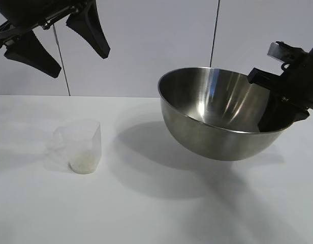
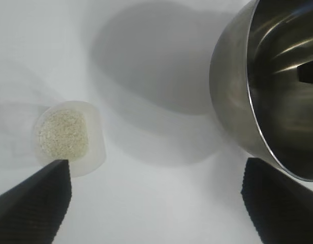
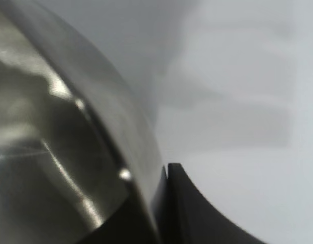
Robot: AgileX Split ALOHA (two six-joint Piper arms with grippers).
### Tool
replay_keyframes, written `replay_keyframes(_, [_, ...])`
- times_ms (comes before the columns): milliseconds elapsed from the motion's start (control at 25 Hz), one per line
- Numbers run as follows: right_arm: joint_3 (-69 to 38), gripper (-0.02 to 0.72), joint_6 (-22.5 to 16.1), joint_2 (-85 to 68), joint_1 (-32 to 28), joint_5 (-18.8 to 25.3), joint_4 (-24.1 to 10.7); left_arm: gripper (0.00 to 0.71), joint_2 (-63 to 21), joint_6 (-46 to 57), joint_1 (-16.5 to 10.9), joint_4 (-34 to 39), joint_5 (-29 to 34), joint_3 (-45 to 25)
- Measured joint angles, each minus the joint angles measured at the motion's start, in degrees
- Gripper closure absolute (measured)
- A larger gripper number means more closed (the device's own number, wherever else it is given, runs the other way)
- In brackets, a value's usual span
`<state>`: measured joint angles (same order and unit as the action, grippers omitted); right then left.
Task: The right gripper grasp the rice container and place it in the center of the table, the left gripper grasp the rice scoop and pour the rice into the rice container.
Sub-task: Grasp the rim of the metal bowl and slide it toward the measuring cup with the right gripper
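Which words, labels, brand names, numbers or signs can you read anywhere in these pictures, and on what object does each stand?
None: no readable text shows in any view.
The rice scoop shows no legible markings.
The rice container, the table, the left gripper and the right gripper carry no visible writing.

Plain white flat tabletop (image 1: 156,213) carried small translucent plastic measuring cup (image 1: 81,147), upright at left, white rice grains (image 2: 62,134) inside; bowl's shadow beside it.
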<state>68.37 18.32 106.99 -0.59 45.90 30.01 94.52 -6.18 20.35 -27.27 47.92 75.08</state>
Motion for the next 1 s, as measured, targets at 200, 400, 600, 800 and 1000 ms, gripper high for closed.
replay_keyframes(200, [0.0,0.693,0.4,0.0,5.6,0.1,-0.1,0.053,0.0,0.0,0.0,0.0,0.0,0.0])
replay_keyframes(400, [0.0,0.693,-0.6,0.0,10.0,0.0,-1.8,0.053,0.0,0.0,0.0,0.0,0.0,0.0])
replay_keyframes(600, [0.0,0.693,-0.9,0.0,10.6,0.3,-4.3,0.053,0.0,0.0,0.0,0.0,0.0,0.0])
replay_keyframes(800, [0.0,0.693,-1.1,1.6,10.6,-0.3,-4.8,0.053,0.0,0.0,0.0,0.0,0.0,0.0])
replay_keyframes(1000, [0.0,0.693,-1.1,4.2,10.6,-1.7,-4.8,0.053,0.0,0.0,0.0,0.0,0.0,0.0])
